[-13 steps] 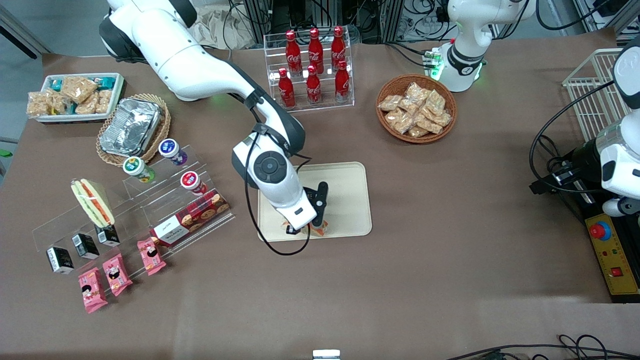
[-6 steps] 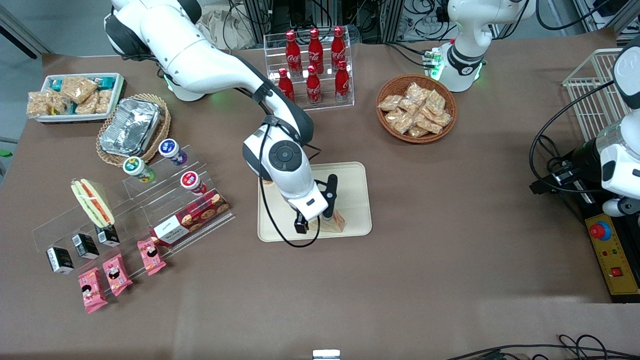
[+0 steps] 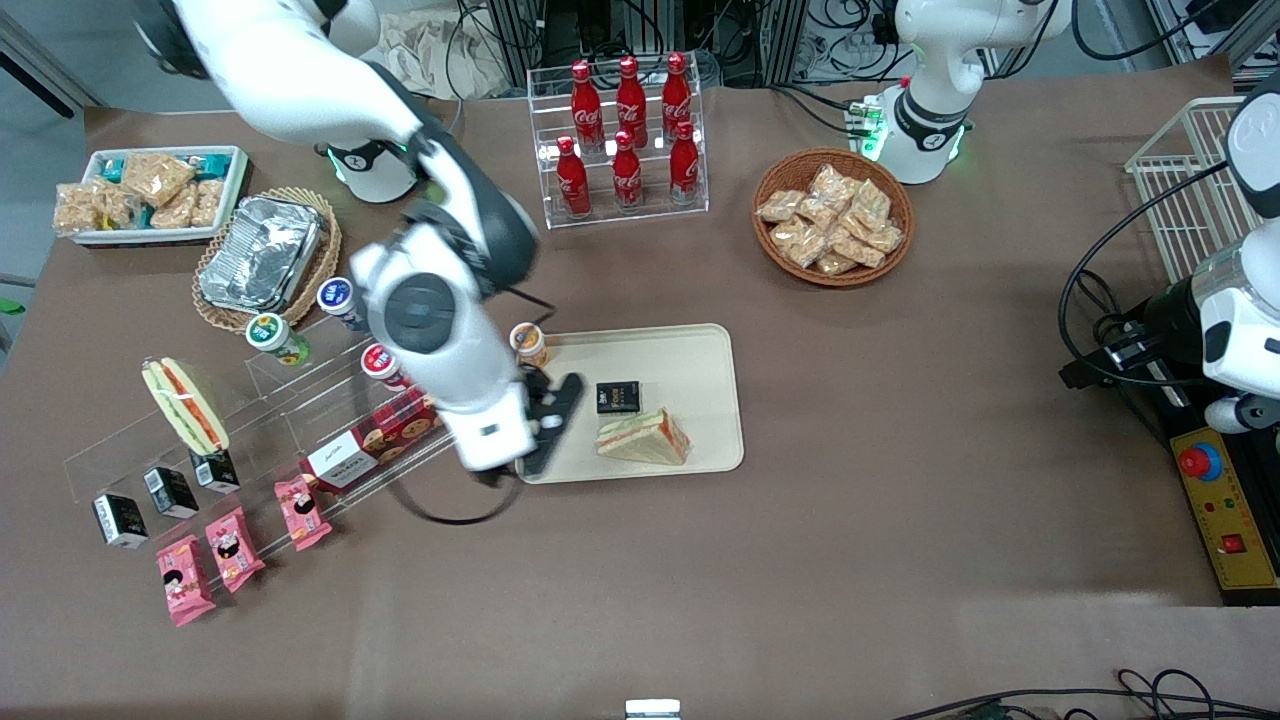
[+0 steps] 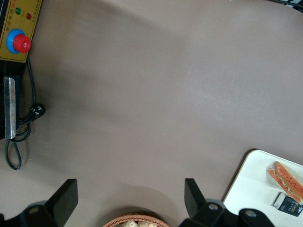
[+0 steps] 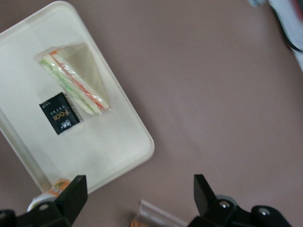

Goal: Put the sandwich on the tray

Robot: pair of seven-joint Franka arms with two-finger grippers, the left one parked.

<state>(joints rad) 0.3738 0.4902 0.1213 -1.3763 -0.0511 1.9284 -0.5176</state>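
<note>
White "Coca-Cola" script runs down the six red bottles (image 3: 628, 120) standing in the clear acrylic rack. In the right wrist view, the small black packet (image 5: 59, 113) lying on the cream-beige plastic tray (image 5: 109, 151) carries the word "Face" in gold letters, with finer print beside it too small to read. No other labels on the table are legible.

Brown-covered bench (image 3: 800, 560) fills the view. Tangled black cables (image 3: 800, 40) and metal framing along its farthest edge. Grey floor (image 3: 40, 60) at one corner. Even lighting.
</note>
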